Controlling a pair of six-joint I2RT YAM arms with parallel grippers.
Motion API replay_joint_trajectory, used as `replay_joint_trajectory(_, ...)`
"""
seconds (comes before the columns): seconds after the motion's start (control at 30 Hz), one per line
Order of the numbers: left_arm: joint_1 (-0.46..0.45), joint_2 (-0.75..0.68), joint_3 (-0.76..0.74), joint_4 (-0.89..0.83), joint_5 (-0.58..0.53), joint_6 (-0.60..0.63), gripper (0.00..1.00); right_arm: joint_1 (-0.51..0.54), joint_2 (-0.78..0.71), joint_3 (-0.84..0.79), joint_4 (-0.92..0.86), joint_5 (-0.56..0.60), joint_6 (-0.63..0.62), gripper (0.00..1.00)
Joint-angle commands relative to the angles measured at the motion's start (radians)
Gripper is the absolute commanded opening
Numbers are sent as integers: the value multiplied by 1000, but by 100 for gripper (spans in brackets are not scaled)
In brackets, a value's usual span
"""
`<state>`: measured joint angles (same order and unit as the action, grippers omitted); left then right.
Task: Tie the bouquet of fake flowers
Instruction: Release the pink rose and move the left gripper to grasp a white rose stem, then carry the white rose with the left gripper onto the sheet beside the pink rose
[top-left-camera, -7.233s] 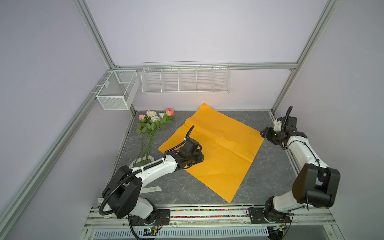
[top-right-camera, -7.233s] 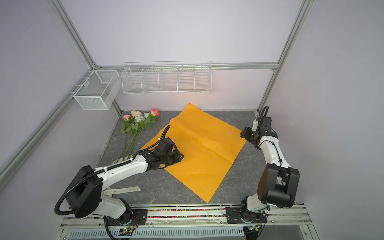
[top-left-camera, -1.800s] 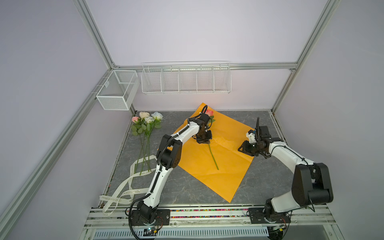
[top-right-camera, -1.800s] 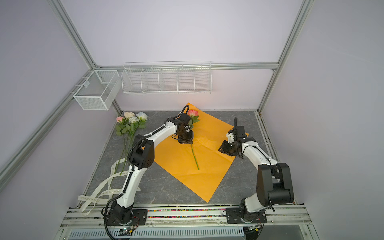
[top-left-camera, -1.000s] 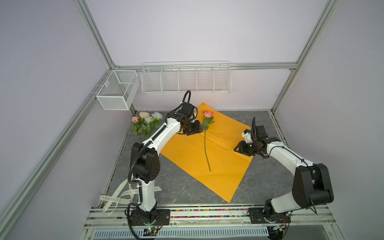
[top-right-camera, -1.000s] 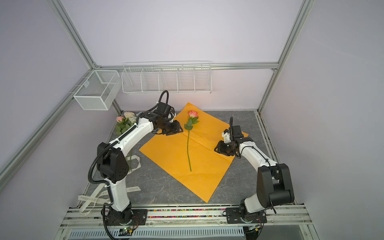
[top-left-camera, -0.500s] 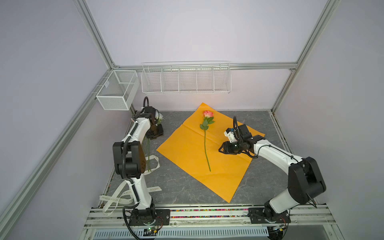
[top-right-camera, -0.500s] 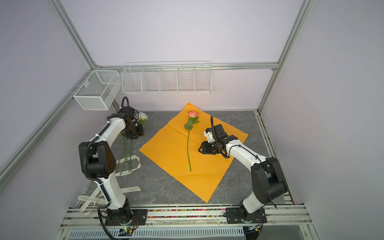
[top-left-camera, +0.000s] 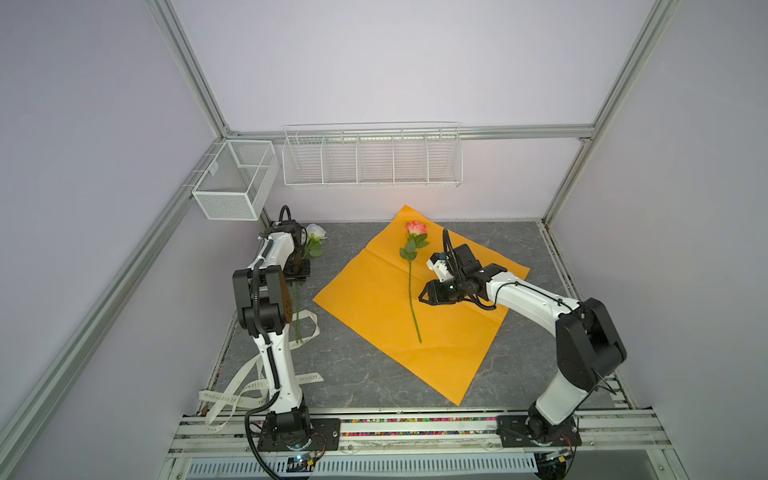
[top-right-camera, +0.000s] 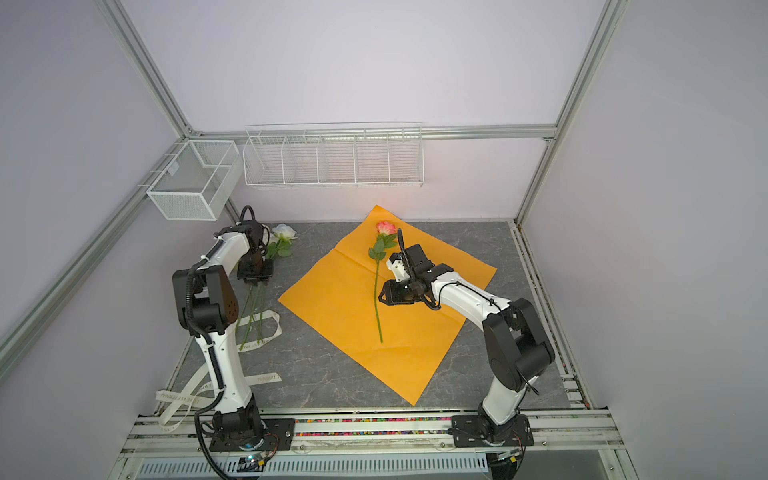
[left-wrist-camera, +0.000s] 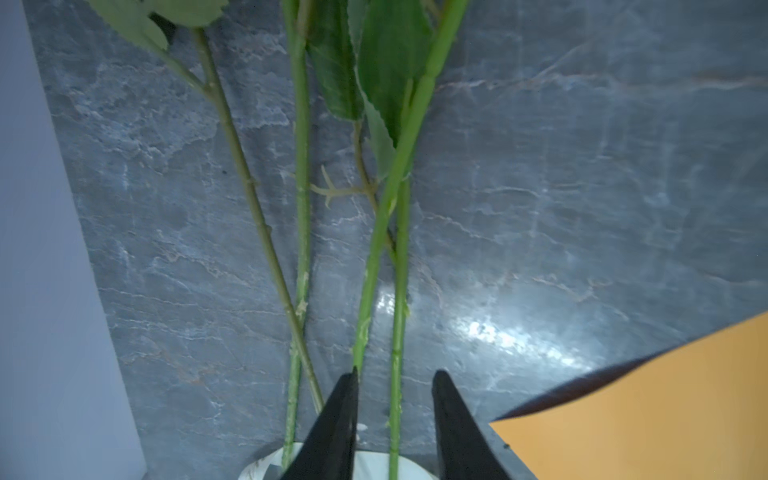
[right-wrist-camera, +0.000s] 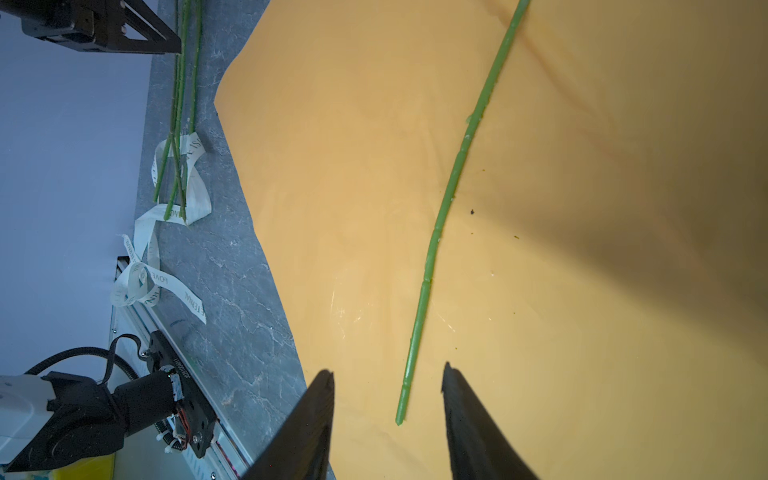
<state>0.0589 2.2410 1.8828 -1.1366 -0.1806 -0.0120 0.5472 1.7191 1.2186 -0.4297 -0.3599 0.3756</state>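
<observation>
The pink rose (top-left-camera: 415, 227) lies alone on the orange paper (top-left-camera: 365, 307). In both top views its bloom is at 12 o'clock and its stem end at 6 o'clock. The right claw (top-left-camera: 422, 297) hovers low over the paper at 3 o'clock of the stem's middle, just beside it. Its jaws are partly open and hold nothing. In the right wrist view the cut end of the stem (right-wrist-camera: 428, 266) shows between the two fingers (right-wrist-camera: 316, 415), clear of both.

The other flowers (top-left-camera: 314, 232) lie on the grey surface (top-left-camera: 353, 374) at 9 o'clock of the paper, close to the wall. A white bloom and some leaves show; the rest is hidden behind the arm. The left claw (left-wrist-camera: 395, 374) points down over their stems, its jaws narrowly apart. One stem (left-wrist-camera: 398, 291) runs through the gap with space on either side, so it is not gripped. A second stem (left-wrist-camera: 368, 299) passes by the tip of one finger; I cannot tell if they touch. The stem ends rest across a loop of cream ribbon (top-left-camera: 305, 332), which trails towards 7 o'clock.
</observation>
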Motion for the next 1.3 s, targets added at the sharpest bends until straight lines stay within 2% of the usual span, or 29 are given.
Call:
replay_joint_trajectory(0.0, 7, 56, 92, -80, -70, 57, 32, 5, 14, 25, -29, 11, -20, 46)
replay_joint_trajectory(0.27, 18, 139, 144, -103, -101, 75, 29, 4, 29, 30, -35, 14, -15, 46)
replay_joint_trajectory(0.37, 22, 146, 135, -96, -100, 80, 21, 4, 32, 33, -32, 8, -14, 46)
replay_joint_trajectory(0.43, 23, 144, 132, -96, -92, 82, 12, 5, 33, 34, -31, 7, -12, 46)
replay_joint_trajectory(0.57, 21, 121, 130, -110, -41, 80, 0, 6, 30, 35, -26, 1, -5, 46)
replay_joint_trajectory(0.8, -35, -11, 108, -149, 32, 64, 0, 5, 6, 17, -5, -4, 19, 46)
replay_joint_trajectory(0.93, -87, -96, 64, -181, 137, 4, 0, 0, -32, -2, -14, 43, 20, 46)
replay_joint_trajectory(1.1, -155, -234, -79, -109, 193, -139, 0, -31, -108, -60, -14, 76, 25, 46)
replay_joint_trajectory(1.17, -181, -282, -147, -46, 274, -173, 0, -45, -138, -85, -17, 84, 25, 46)
replay_joint_trajectory(1.27, -245, -332, -216, 31, 304, -260, 0, -69, -190, -126, -20, 99, 23, 46)
